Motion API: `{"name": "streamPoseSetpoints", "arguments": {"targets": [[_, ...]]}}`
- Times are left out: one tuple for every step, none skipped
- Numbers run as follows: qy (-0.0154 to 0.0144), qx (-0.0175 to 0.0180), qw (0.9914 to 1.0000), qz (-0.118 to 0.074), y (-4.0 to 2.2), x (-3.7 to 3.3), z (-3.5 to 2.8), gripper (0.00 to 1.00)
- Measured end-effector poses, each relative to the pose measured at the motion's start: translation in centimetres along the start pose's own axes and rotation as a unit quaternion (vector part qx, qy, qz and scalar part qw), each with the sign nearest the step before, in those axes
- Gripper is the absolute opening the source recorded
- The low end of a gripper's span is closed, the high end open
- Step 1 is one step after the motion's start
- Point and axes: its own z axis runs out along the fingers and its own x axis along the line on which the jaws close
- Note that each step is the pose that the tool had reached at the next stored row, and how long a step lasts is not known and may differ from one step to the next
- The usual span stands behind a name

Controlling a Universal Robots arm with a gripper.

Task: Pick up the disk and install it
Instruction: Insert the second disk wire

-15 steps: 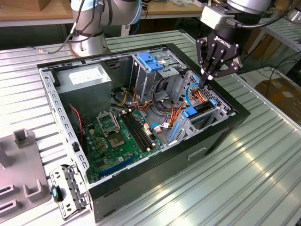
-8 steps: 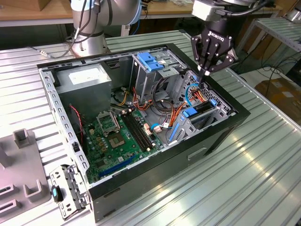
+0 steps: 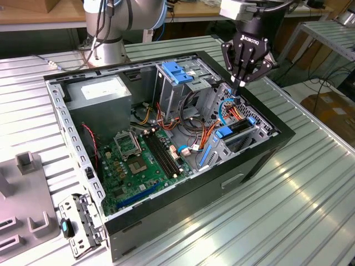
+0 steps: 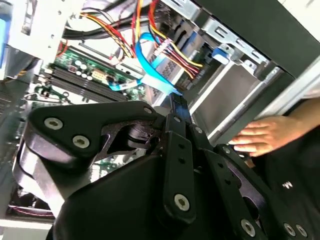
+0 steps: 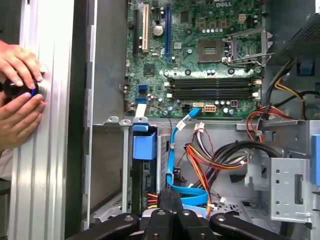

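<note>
The disk point(image 3: 237, 127) sits in the metal cage point(image 3: 260, 130) at the corner of the open computer case point(image 3: 194, 191). It stands on edge, and its upper edge runs between two blue tabs, parallel to the case's near long wall. How deep its long axis reaches into the cage can't be told. The gripper point(image 3: 239, 83) has its fingers pressed together, with nothing visible between them. It hovers over the coloured cables point(image 3: 233, 108) just beside the cage. In the first wrist view, a person's hands point(image 5: 19, 95) rest on the ribbed table point(image 5: 45, 190) outside the case.
</note>
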Motion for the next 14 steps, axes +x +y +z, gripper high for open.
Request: {"name": "streamPoseSetpoints", "arguments": {"targets": [[0.0044,-0.0001,0.99999,0.000,-0.01,-0.04,0.09,0.11],[0.0060,-0.0002,0.99998,0.000,-0.02,-0.06,0.12,0.11],[0.0075,-0.0002,0.99997,0.000,-0.04,-0.08,0.11,0.11],[0.0080,-0.0002,0.99997,0.000,-0.04,-0.09,0.11,0.11],[0.0081,-0.0002,0.99997,0.000,-0.04,-0.08,0.11,0.11],[0.0082,-0.0002,0.99997,0.000,-0.05,-0.08,0.11,0.17],[0.0082,-0.0002,0.99997,0.000,-0.05,-0.09,0.11,0.17],[0.0082,-0.0002,0.99997,0.000,-0.05,-0.09,0.11,0.17],[0.0084,-0.0002,0.99996,0.000,-0.05,-0.10,0.11,0.17],[0.0088,0.0000,0.99996,-0.001,-0.05,-0.12,0.13,0.17],[0.0100,0.0002,0.99995,-0.003,-0.06,-0.15,0.13,0.17],[0.0118,0.0004,0.99992,-0.005,-0.06,-0.22,0.14,0.17],[0.0132,0.0004,0.99990,-0.006,-0.06,-0.24,0.17,0.17],[0.0133,0.0004,0.99990,-0.006,-0.06,-0.23,0.16,0.17]]}}
